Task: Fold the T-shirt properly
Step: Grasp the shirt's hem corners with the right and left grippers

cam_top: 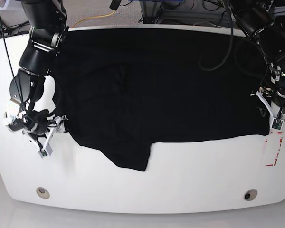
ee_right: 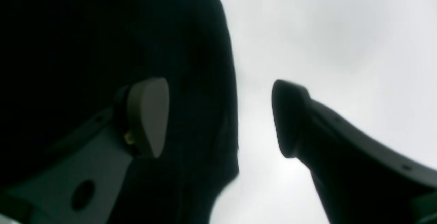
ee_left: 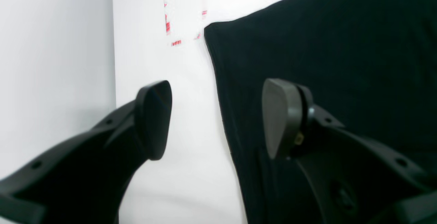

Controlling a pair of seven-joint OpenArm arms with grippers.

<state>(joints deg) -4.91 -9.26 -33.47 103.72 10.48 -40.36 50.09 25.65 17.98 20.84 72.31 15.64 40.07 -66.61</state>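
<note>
Black arms [cam_top: 40, 42], grey-padded end effectors [ee_left: 218, 118].

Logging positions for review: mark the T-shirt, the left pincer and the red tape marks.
T-shirt [cam_top: 171, 85], base view, flat middle of the cloth.
Left pincer [ee_left: 216, 120], left wrist view, open gap between fingertips.
Red tape marks [cam_top: 274, 152], base view, table corner.

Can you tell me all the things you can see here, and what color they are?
T-shirt: one, black, spread across the table, a flap hanging toward the near edge.
Table: one, white, under the shirt.
Tape marks: a few, red, near the table's edge by the left arm.
Holes in the table: two, round, along the near edge.
Cables: several, yellow and dark, behind the table.
Left gripper: one, black, jaws open at the shirt's edge.
Right gripper: one, black, jaws open at the shirt's other edge.
</note>
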